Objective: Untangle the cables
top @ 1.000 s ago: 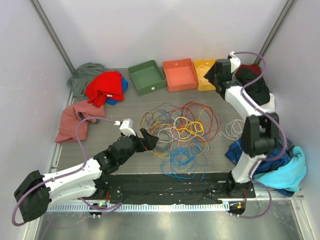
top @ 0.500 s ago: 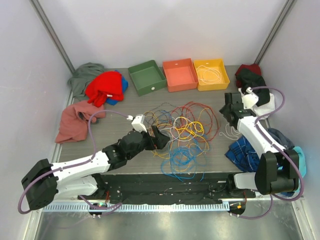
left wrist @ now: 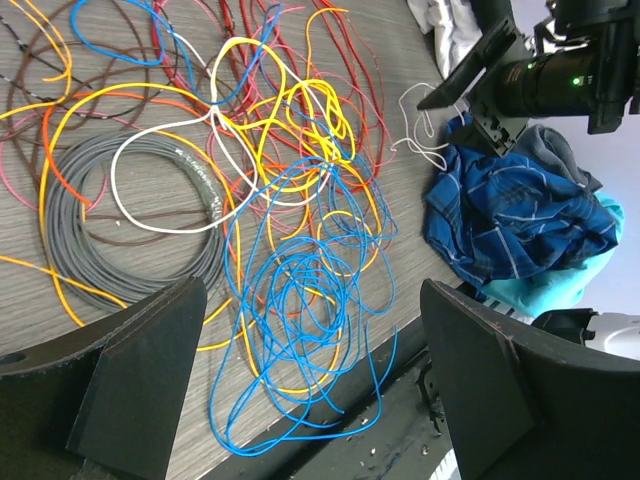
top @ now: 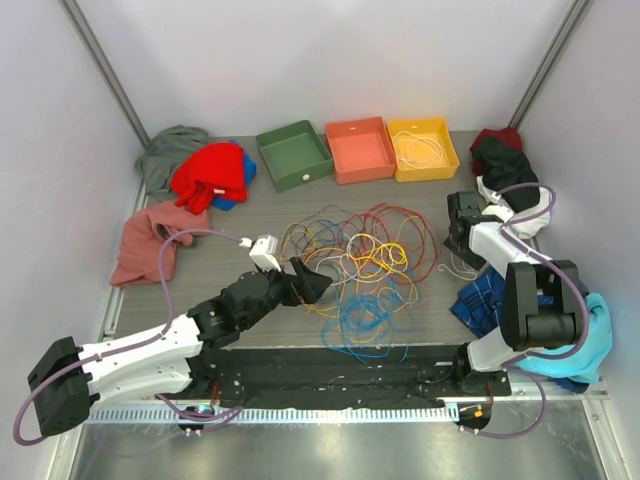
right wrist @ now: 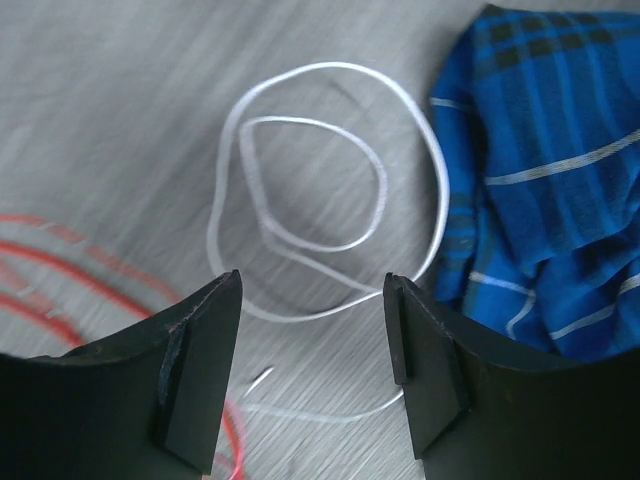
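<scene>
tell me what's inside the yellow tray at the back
A loosely looped white cable lies in the yellow tray. Bare tray floor shows around it, and nothing covers any part of the inside.

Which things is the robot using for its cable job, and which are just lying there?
For the job: tangled coloured cables; grey cable coil; loose white cable; second white cable in the yellow tray.
Just lying about: red garment; grey garment; pink cloth; blue plaid shirt; turquoise cloth.
</scene>
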Tool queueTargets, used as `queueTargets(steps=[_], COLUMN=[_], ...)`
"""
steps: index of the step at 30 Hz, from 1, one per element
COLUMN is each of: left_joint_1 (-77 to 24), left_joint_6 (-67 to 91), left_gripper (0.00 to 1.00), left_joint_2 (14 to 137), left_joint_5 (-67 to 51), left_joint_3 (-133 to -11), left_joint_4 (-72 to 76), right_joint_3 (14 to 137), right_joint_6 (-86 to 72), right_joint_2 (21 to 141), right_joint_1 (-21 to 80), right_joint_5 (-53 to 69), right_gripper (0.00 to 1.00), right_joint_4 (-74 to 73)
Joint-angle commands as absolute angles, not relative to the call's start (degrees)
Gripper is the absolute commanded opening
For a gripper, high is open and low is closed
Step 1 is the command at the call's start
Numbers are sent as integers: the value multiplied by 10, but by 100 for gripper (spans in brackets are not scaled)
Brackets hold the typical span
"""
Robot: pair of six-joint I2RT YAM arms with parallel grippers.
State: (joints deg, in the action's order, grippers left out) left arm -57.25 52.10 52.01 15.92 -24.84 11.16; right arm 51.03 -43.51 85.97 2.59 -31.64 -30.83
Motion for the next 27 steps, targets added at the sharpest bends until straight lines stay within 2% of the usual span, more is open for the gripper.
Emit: queueTargets(steps=[1, 3, 5, 6, 8, 11, 12, 13, 16, 20, 27], left_joint_1=[-573, -573, -573, -574, -573, -573, -573, -574, -573, -573, -573], left_joint_6=[518, 517, 514, 514, 514, 516, 516, 516, 516, 516, 526], left_gripper=[94, 94, 94, 94, 94, 94, 94, 94, 94, 94, 93], left_joint_2=[496, 484, 483, 481, 483, 487, 490, 495, 503, 508, 543], left_joint_5=[188, 197, 198, 199, 198, 196, 195, 193, 192, 194, 172], left_joint_3=[-229, -225, -224, -225, -227, -229, -230, -231, -235, -236, -245], left_joint_4=[108, 106, 105, 105, 102, 102, 102, 102, 98, 98, 105], right_joint_3=[512, 519, 526, 527, 526, 510, 505, 499, 487, 562, 748], right_joint_6=[-434, -427, -413, -410, -397, -388, -389, -388, -396, -381, -363], right_joint_2=[876, 897, 910, 918, 927, 912, 901, 884, 742, 602, 605], right_joint_1=[9, -9, -19, -30, -36, -37, -37, -37, -14, 54, 73], right_joint_5=[-331, -330, -308, -300, -275, -260, -243, -230, -196, -221, -214], right_gripper=[65, 64, 58, 48, 41, 17, 3, 1, 1, 1, 1], right_joint_4=[-305, -303, -301, -298, -291, -281, -273, -269, -257, -263, -305])
